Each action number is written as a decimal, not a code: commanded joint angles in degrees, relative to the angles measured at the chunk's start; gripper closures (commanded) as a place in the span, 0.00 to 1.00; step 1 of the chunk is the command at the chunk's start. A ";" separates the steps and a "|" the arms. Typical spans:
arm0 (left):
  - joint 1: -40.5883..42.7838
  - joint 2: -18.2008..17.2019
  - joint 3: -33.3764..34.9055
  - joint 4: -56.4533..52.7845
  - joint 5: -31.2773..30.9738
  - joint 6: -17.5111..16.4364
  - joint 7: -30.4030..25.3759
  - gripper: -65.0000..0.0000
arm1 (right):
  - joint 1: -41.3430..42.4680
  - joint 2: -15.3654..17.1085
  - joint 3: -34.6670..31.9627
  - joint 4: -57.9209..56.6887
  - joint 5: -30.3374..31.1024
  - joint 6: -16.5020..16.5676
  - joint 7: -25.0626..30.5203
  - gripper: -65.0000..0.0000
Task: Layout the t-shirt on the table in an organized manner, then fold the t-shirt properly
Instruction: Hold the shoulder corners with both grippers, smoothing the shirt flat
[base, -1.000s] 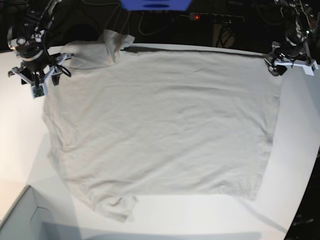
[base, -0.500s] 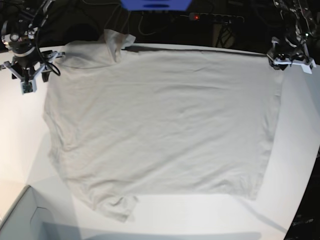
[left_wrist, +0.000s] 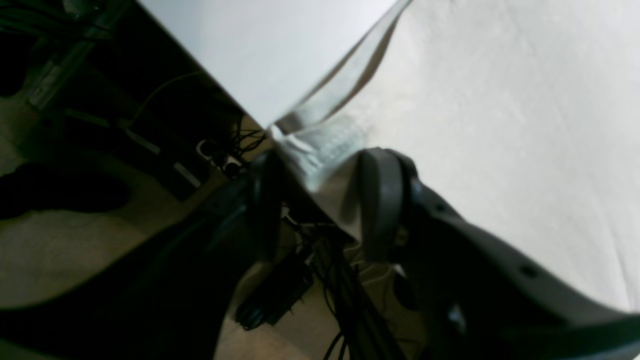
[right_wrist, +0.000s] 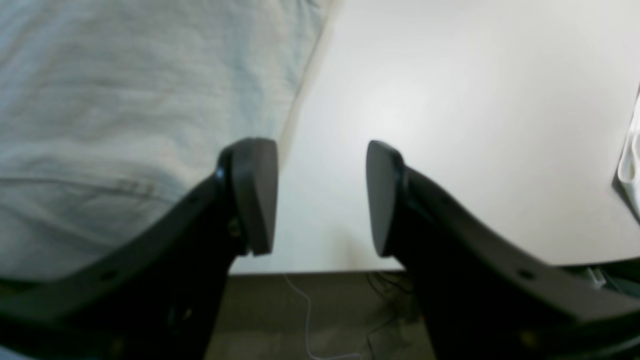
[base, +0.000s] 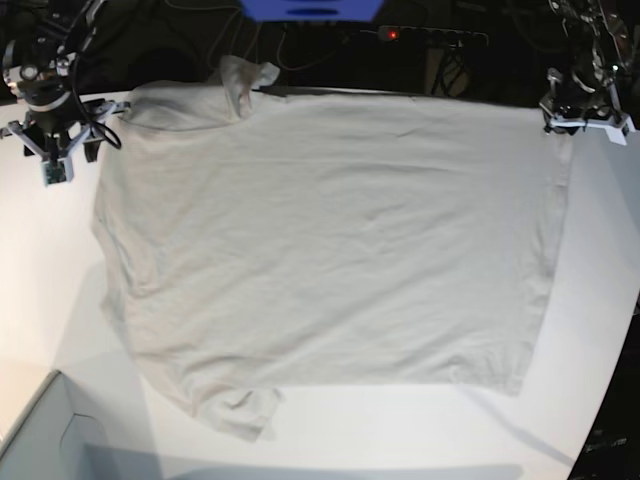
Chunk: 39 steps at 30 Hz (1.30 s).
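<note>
The light grey-beige t-shirt (base: 330, 240) lies spread flat on the white table (base: 600, 260), with one sleeve (base: 245, 80) bunched at the far edge and a crumpled sleeve (base: 240, 410) near the front. My left gripper (base: 566, 112) sits at the shirt's far right corner. In the left wrist view my left gripper (left_wrist: 322, 200) is closing on the stitched hem corner (left_wrist: 320, 145), which lifts off the table's edge. My right gripper (base: 55, 150) hovers at the far left. In the right wrist view my right gripper (right_wrist: 320, 200) stands open over bare table (right_wrist: 450, 125), just beside the shirt's edge (right_wrist: 125, 110).
A pale box corner (base: 40, 440) sits at the front left. Behind the table are a blue object (base: 310, 8) and a power strip with a red light (base: 395, 35). Cables hang below the far edge. The table's edge curves away at the right.
My left gripper has narrowed onto the hem corner, and the whole shirt has slid slightly toward the far right. My right gripper moved back and left, still open.
</note>
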 joint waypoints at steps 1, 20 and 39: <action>-0.16 -0.64 -0.08 1.79 -1.44 -1.50 -1.58 0.69 | -1.02 0.38 0.25 1.82 0.38 0.19 0.74 0.55; -0.16 0.68 -0.17 3.20 -1.44 -1.32 -1.58 1.00 | -6.91 -4.09 -0.11 -0.47 0.47 0.19 -1.37 0.32; -0.16 0.68 -0.26 3.29 -1.52 -1.32 -1.67 1.00 | -4.18 -4.09 -3.89 -8.64 0.55 0.19 -1.81 0.32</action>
